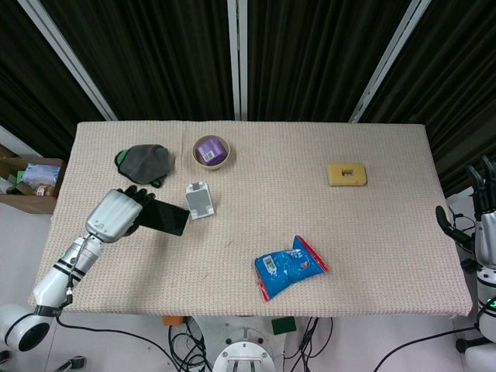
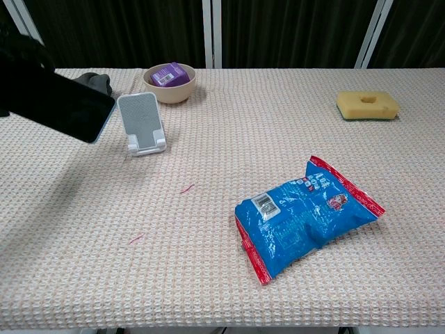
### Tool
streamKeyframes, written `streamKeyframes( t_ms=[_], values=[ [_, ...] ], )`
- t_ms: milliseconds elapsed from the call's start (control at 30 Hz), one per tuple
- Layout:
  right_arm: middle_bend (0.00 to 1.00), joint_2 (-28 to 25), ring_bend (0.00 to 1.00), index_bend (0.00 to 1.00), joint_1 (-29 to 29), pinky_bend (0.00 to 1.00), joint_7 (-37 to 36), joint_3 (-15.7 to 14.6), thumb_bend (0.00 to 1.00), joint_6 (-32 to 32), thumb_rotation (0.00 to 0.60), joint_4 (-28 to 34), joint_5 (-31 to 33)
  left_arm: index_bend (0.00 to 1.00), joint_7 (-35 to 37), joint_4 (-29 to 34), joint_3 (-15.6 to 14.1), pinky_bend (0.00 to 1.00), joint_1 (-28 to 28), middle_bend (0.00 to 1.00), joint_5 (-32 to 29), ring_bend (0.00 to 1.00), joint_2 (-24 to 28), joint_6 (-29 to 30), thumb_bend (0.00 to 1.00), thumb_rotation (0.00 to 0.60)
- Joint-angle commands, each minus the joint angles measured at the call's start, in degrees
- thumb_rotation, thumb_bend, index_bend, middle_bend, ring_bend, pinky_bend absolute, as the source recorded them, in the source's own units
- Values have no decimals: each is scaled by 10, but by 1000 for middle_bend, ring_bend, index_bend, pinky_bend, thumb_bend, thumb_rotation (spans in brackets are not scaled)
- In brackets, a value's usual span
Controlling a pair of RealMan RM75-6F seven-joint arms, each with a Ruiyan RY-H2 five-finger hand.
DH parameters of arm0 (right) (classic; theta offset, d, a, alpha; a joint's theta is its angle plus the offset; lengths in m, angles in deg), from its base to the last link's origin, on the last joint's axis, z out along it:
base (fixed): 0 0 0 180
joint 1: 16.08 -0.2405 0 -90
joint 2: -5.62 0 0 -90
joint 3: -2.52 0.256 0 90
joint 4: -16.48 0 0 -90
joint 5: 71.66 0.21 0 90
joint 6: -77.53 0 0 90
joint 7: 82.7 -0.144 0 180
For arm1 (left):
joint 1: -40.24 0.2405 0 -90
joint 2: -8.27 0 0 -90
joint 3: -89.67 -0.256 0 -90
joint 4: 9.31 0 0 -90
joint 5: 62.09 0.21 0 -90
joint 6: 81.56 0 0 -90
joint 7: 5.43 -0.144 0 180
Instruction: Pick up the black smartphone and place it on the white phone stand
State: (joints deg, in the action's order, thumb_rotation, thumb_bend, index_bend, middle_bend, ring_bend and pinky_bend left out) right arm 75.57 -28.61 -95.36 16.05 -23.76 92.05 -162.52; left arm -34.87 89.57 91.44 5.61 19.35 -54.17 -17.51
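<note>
My left hand [image 1: 115,215] grips the black smartphone [image 1: 164,217] by its left end and holds it in the air, just left of the white phone stand [image 1: 199,200]. In the chest view the smartphone [image 2: 59,103] hangs above the table at the far left, its right end close to the stand [image 2: 142,123]; the hand itself is mostly out of that frame. The stand is upright and empty. My right hand [image 1: 482,225] is off the table's right edge, fingers spread, holding nothing.
A beige bowl [image 1: 211,151] with a purple box stands behind the stand. A dark cloth [image 1: 144,163] lies at the back left. A blue snack bag [image 1: 288,266] lies near the front middle, and a yellow sponge [image 1: 346,173] at the back right.
</note>
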Motion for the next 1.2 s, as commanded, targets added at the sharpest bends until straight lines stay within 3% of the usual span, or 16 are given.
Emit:
streamKeyframes(
  t_ms=[33,200,300,567,667,1000,1200],
  values=[
    [0,2,0,0,0,0,1,0,344,0,600,-3,0,731,-159,18,42,667,-50,688,46,489,40,5,424,600],
    [0,1,0,0,0,0,5,0,344,-3,600,-6,-2,728,-248,-14,43,664,-106,690,128,489,45,-44,423,600],
    [0,1,0,0,3,0,2,1,344,-4,600,-6,1,725,-257,-48,35,658,-140,690,185,488,39,-76,420,600],
    [0,1,0,0,7,0,1,3,344,-6,600,-10,7,723,-258,-59,31,650,-210,689,240,484,39,-171,421,600],
    [0,5,0,0,7,0,0,1,344,-4,600,-13,7,722,-274,-69,34,652,-228,690,243,484,30,-205,421,600],
    [0,10,0,0,2,0,-1,0,345,5,600,-23,8,721,-320,-68,68,661,-252,690,157,486,3,-287,422,600],
    [0,13,0,0,2,0,-7,0,345,4,600,-26,7,721,-308,-92,56,653,-260,690,165,487,-22,-285,423,600]
  ],
)
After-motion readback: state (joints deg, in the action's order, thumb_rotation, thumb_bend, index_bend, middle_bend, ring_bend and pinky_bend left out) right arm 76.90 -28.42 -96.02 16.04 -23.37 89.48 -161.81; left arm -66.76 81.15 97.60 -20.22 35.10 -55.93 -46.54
